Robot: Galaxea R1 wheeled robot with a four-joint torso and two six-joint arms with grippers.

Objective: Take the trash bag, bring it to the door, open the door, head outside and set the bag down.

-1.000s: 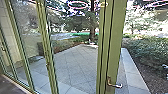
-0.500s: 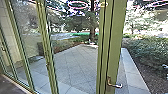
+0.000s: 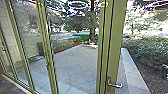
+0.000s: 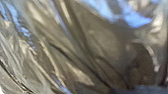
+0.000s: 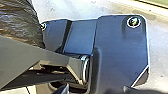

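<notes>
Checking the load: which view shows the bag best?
The left wrist view: the bag shows largest there, folds close up. The right wrist view has part of it; the head view looks out on paving.

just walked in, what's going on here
The robot appears to be carrying a bag, bunched up right in front of its left wrist camera, though its actual grip can't be made out. It faces a green-framed glass door, with a paved yard beyond. Nothing is on the door handle at this moment; I can't tell whether the door is fully shut.
</notes>
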